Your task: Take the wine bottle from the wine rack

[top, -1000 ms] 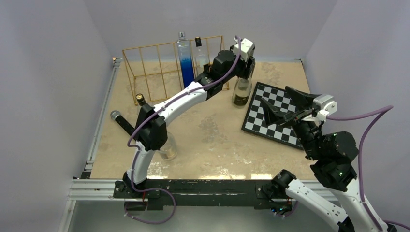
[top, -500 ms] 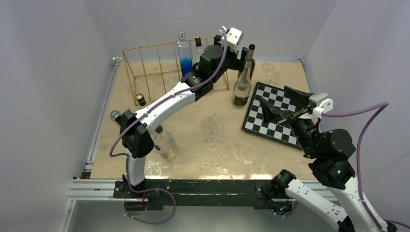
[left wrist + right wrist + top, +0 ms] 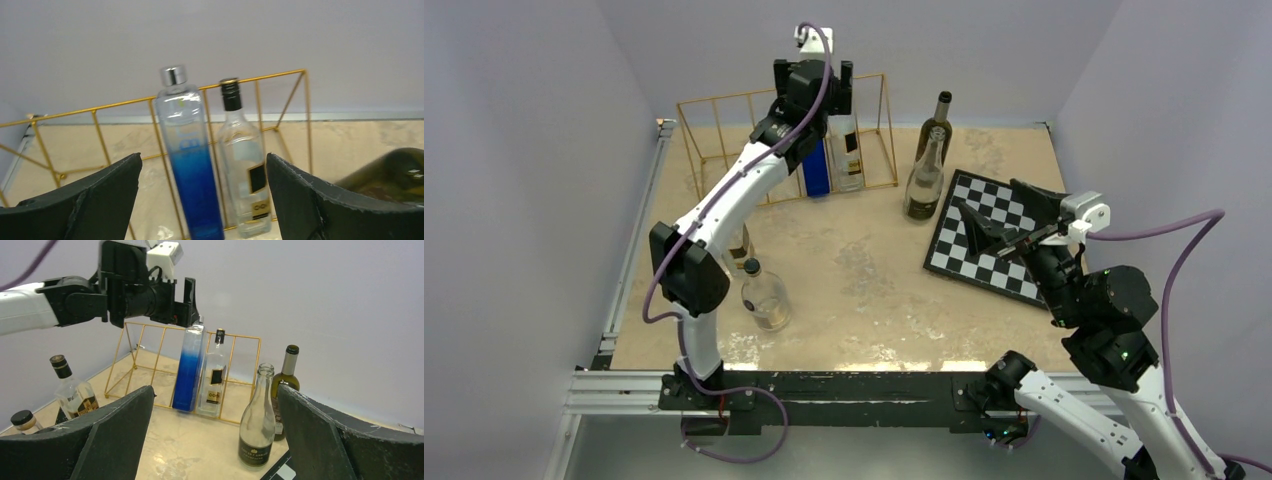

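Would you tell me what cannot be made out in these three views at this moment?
- Top view: the left arm hides the neck of the blue bottle and most of a bottle beside its elbow.
- Left wrist view: a dark green bottle is blurred and cut off by the right edge.
- Right wrist view: only a corner of the chessboard shows, at the bottom edge.
- All views: bottle labels are too small to read.

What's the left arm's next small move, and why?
Probably ease the left gripper forward until its open jaws straddle the blue bottle. Two bottles stand in the wine rack, the blue bottle and the clear bottle beside it. The jaws are empty, and the left wrist view shows the blue one nearest their middle but not yet between them.
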